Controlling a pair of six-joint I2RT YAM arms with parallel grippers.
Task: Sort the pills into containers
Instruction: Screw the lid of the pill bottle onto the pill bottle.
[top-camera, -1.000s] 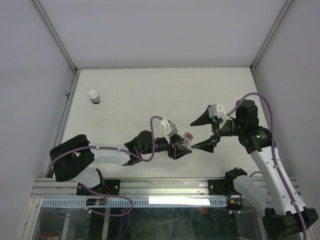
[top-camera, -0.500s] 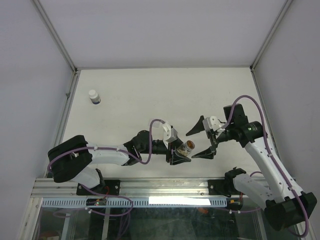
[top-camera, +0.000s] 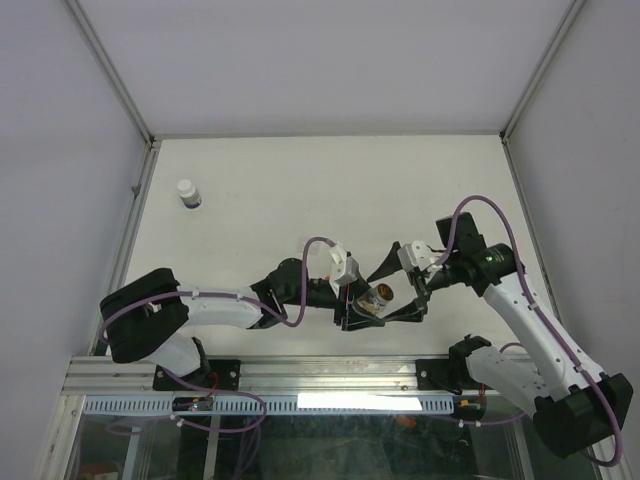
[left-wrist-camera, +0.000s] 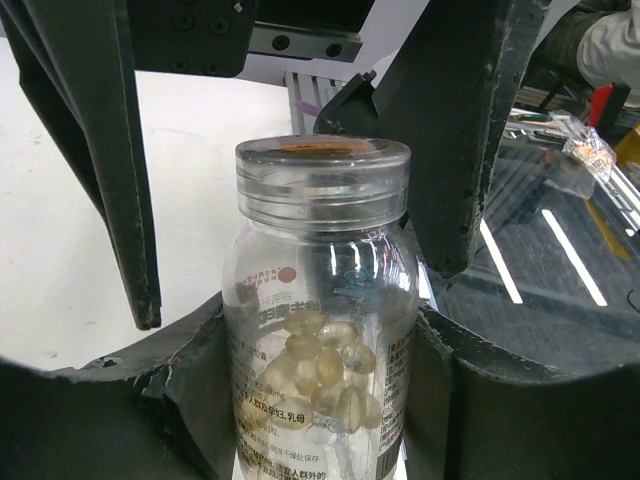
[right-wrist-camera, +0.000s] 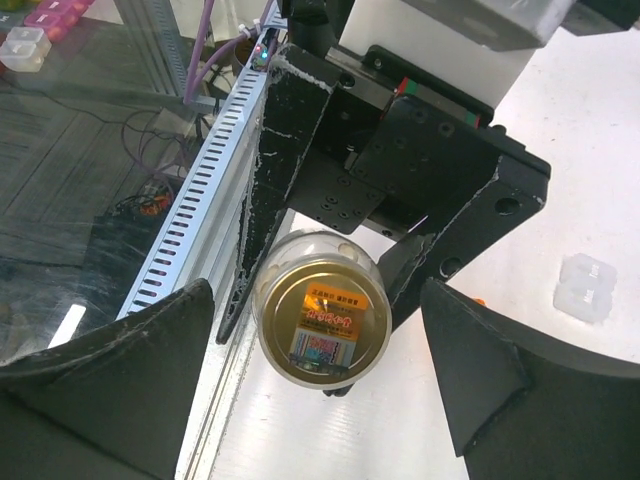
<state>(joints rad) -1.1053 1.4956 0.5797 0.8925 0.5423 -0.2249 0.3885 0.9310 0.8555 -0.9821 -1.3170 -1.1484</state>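
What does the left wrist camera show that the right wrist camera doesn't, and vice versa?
Left wrist only: pale pills inside the clear bottle, seen through its side. Right wrist only: the printed face of the sticker on the cap, and a small white box on the table. Both: that bottle held in the left gripper, right gripper open around its cap.

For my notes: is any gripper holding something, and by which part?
The left gripper holds the clear bottle by its body, below the cap. The right gripper is open, holding nothing.

Lab: white-walled enclosure (top-camera: 50, 150), aluminium rail (top-camera: 300, 376)
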